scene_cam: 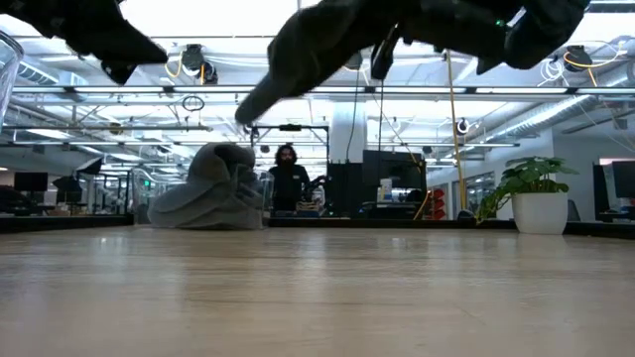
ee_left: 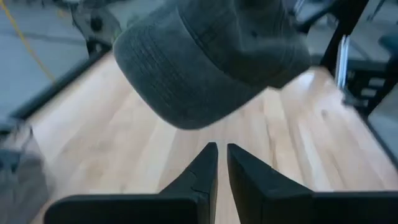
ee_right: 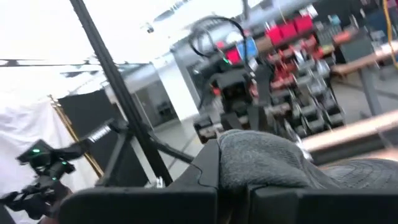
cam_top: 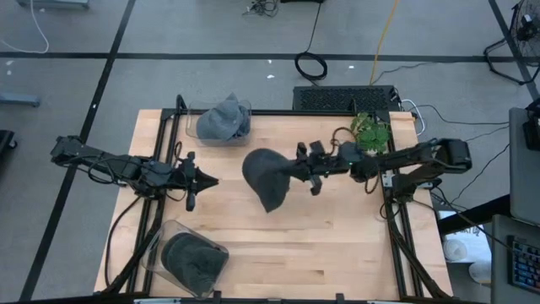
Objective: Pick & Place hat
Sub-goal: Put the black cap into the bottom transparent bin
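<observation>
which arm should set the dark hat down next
The right: its right gripper already holds the dark hat above the table. The left gripper is empty, nearly shut.

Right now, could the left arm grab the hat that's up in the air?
Probably yes. The left gripper points straight at the dark hat held by the right gripper, with only bare table between them. Its fingers are nearly shut, so they'd need to open first.

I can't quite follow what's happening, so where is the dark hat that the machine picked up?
Seen from above, the dark hat hangs over the table's middle, held by the right gripper, with the left gripper opposite it.
</observation>
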### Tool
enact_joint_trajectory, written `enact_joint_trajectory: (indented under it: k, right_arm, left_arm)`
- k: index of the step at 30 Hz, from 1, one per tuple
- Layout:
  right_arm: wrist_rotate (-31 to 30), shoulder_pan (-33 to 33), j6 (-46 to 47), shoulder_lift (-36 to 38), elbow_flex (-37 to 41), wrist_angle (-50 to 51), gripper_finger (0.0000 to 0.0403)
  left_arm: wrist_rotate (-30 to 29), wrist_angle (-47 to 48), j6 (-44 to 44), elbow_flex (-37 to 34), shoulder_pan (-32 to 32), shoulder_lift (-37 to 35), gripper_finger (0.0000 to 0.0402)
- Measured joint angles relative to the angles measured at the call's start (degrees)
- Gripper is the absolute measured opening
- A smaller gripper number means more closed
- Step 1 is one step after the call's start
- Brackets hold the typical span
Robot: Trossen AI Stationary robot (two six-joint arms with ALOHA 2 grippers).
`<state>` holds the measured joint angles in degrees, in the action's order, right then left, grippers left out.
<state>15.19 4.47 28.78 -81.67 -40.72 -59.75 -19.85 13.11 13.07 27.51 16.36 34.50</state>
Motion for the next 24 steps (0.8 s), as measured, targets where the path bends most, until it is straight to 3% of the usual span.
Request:
enact_joint_trajectory:
  k: [11,21,24]
  right_arm:
    - [1.5,-0.2,-3.7,0.6,0.0,-6.1,0.0000]
    - [1.6,-2.1,-5.1,0.6,-0.3,-9.5,0.0000]
    - [1.5,-3.1,-7.3,0.6,-0.9,-8.7,0.0000]
  left_arm:
    - [-1.7,-16.7,1.6,0.0,0.0,0.0,0.0047]
    - [-1.4,-20.5,9.2,0.0,-0.4,0.0,0.0047]
    - [-4.8,-20.4,9.0,0.0,-1.1,0.0,0.0047]
